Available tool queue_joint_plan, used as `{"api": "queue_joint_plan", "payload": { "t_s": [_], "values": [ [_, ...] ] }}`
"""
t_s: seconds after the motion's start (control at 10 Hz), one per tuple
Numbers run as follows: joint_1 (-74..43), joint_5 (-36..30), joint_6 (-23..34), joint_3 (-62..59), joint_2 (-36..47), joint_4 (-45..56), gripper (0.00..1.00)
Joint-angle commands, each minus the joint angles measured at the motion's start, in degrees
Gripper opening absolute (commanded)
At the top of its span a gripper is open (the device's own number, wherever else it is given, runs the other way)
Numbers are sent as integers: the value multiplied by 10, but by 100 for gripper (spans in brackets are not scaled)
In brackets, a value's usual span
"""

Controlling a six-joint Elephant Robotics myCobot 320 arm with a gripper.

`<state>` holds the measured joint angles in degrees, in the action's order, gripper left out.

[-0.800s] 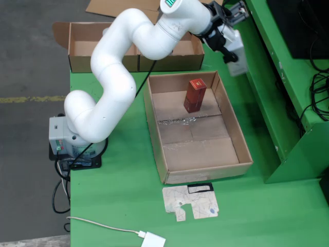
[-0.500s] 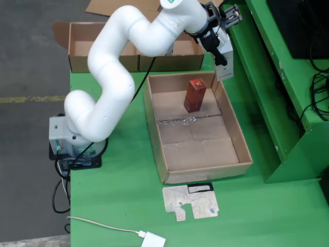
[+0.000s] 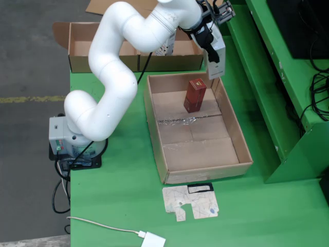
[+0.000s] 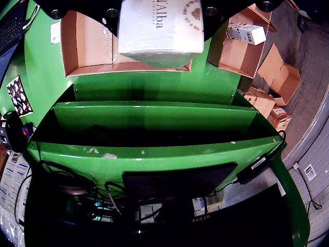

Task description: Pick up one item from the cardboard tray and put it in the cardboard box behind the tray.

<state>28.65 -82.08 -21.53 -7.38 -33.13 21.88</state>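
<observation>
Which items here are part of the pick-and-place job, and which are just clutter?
Job:
- gripper, shut on the white rectangular carton
- open shallow cardboard tray
- red upright carton in that tray
- long cardboard box behind the tray

Lying about:
- flat printed cardboard cutout in front of the tray
- white adapter with cable

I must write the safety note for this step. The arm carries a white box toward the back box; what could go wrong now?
The white box hangs from the gripper over the tray's back corner, not yet over the cardboard box; a slip might drop it short. It passes close above the upright red box and could tip it.
</observation>
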Motion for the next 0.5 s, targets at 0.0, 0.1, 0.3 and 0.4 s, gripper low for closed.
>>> {"api": "queue_joint_plan", "payload": {
  "t_s": [0.0,0.1,0.3,0.4],
  "values": [
    [37,5,14,-218,38,396,0],
    [63,7,24,-22,111,273,0],
    [105,24,34,74,143,177,0],
    [105,24,34,74,143,177,0]
  ]
}}
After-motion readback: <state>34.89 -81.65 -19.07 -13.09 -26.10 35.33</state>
